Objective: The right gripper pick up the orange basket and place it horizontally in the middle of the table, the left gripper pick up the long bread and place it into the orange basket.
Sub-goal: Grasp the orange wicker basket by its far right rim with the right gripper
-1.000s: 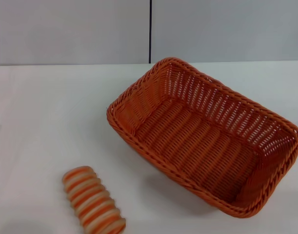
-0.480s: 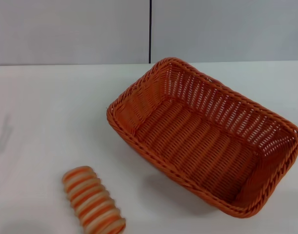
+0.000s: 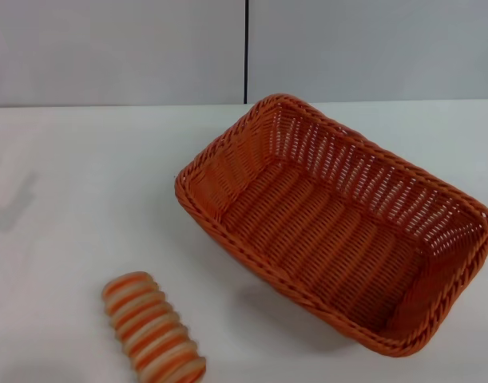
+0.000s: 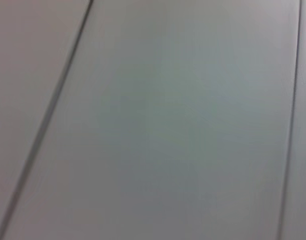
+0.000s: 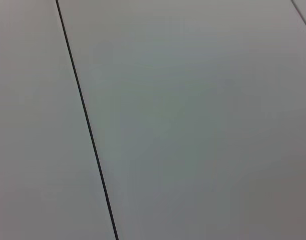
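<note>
From the head view, the orange basket (image 3: 337, 227) sits on the white tabletop (image 3: 84, 199), right of centre, with its long sides running diagonally from the far middle toward the near right. It is upright with its opening facing up, and nothing lies inside it. The long bread (image 3: 153, 327), banded in orange and cream, lies on the tabletop at the near left, well apart from the basket, its near end reaching the lower edge of the picture. A faint grey shadow (image 3: 10, 203) falls on the tabletop at the far left. Behind the tabletop stands a grey wall (image 3: 116, 52) with one dark vertical seam (image 3: 246, 52). No writing or label can be read on anything. Neither gripper shows here.

The left wrist view shows only flat grey panels (image 4: 168, 125) crossed by thin dark lines; the left gripper's fingers are out of sight.

The right wrist view shows the same sort of grey panel (image 5: 203, 120) with one dark seam (image 5: 85, 120); the right gripper's fingers are likewise out of sight.
</note>
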Controlling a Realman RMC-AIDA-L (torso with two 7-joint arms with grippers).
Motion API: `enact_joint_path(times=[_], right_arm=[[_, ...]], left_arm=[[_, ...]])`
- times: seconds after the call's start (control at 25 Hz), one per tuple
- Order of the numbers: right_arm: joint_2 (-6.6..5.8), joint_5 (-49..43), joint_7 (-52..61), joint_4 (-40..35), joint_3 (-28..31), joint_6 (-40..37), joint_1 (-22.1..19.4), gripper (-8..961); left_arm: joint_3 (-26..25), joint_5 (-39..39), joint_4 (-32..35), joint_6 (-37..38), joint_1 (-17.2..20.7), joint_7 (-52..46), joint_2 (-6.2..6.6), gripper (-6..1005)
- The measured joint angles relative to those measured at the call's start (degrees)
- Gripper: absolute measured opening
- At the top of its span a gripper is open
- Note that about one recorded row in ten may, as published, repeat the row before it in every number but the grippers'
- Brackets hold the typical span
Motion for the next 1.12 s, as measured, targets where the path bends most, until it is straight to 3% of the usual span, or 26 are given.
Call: enact_joint_path(times=[0.08, 0.2, 0.24, 0.28, 0.32, 0.48, 0.52, 0.64, 0.72, 0.88, 1.12], right_arm=[[0.07, 0.0, 0.1, -0.2, 0.0, 0.0, -0.1, 797], [0.11, 0.0, 0.1, -0.2, 0.0, 0.0, -0.1, 797], [0.12, -0.1, 0.1, -0.1, 0.0, -0.1, -0.1, 797], [0.13, -0.1, 0.1, -0.1, 0.0, -0.1, -0.1, 797], [0.13, -0.1, 0.1, 0.0, 0.0, -0.1, -0.1, 797], [0.15, -0.2, 0.3, 0.0, -0.1, 0.1, -0.2, 797], [0.16, -0.2, 0.5, -0.1, -0.3, 0.1, -0.3, 797], [0.14, -2.4, 3.4, -2.4, -0.7, 0.3, -1.0, 797], [0.19, -7.7, 8.7, -8.2, -0.8, 0.1, -1.4, 797], [0.07, -22.1, 30.8, -28.2, -0.9, -3.3, -0.5, 797], [-0.69, -46.2, 59.1, -53.9, -1.7, -4.6, 7.1, 797]], left_arm=[[0.8, 3.1, 5.8, -1.8, -0.1, -7.1, 0.00, 739], [0.8, 3.1, 5.8, -1.8, -0.1, -7.1, 0.00, 740], [0.9, 5.8, 10.3, -2.6, -0.4, -12.1, -0.03, 740], [0.9, 5.8, 10.3, -2.6, -0.4, -12.1, -0.03, 740], [1.0, 11.9, 19.8, -3.1, -1.9, -22.3, -0.16, 740], [1.0, 13.9, 23.5, -3.1, -2.5, -26.0, -0.20, 739], [1.7, 17.1, 30.1, -3.2, -3.5, -31.6, -0.33, 738], [1.7, 17.1, 30.1, -3.2, -3.5, -31.6, -0.33, 737], [1.9, 17.8, 32.3, -3.4, -3.9, -33.1, -0.34, 736], [1.2, 17.6, 31.0, -5.2, -4.2, -32.2, -0.29, 719], [1.5, 17.9, 26.7, -7.2, -4.6, -28.5, -0.23, 707]])
